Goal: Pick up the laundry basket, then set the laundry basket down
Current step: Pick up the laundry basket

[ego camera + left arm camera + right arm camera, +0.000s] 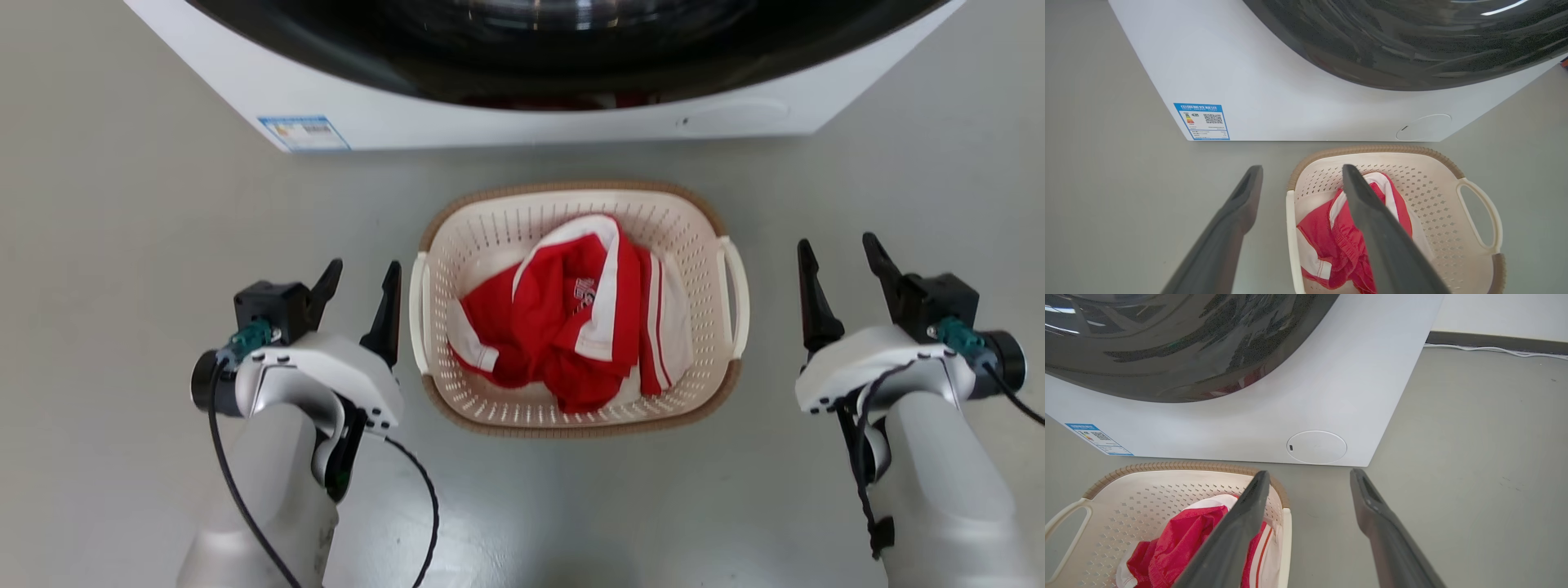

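Cream laundry basket [498, 237] (red clothing [571, 327] inside) sits between the left gripper [365, 267] and right gripper [837, 242], each spread wide and empty; lifting one side sooner would probably tip it.

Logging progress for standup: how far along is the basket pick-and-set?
Done: both arms flank the laundry basket, which sits on the floor before the washing machine. In hand: nothing. The left gripper and right gripper are open outside its handles, gripping neither. Left, apparently: grasp, lift, set down.
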Available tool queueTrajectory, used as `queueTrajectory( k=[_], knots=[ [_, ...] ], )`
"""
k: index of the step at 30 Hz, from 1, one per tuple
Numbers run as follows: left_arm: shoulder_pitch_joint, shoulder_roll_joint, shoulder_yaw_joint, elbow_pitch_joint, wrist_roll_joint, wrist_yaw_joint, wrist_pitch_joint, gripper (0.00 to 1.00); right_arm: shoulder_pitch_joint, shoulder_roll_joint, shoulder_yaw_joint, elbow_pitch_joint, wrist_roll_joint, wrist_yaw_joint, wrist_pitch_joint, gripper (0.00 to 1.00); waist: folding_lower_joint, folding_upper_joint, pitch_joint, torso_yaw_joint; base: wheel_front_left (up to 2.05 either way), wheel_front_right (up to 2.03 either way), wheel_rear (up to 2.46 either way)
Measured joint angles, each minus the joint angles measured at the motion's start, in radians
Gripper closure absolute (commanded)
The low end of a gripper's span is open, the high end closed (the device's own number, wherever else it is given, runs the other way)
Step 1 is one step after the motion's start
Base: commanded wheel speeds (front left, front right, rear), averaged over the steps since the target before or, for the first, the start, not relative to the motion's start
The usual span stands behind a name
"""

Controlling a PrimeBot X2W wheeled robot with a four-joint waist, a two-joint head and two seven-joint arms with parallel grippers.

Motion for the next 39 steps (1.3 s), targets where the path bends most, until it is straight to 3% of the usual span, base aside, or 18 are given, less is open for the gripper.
queueTrajectory(
  k=[13, 39],
  knots=[
    [-0.14, -0.002, -0.083, 0.091, -0.087, 0.0, 0.0, 0.0, -0.109, -0.002, 0.013, 0.075, -0.008, 0.0, 0.0, 0.0, 0.0, 0.0, 0.17, 0.001, 0.0, 0.0, 0.0],
    [-0.245, -0.003, -0.204, 0.185, -0.139, 0.047, -0.001, 0.0, -0.211, -0.006, 0.076, 0.165, 0.029, 0.0, 0.0, 0.0, 0.0, 0.0, 0.342, 0.004, 0.0, 0.0, 0.0]
  ],
)
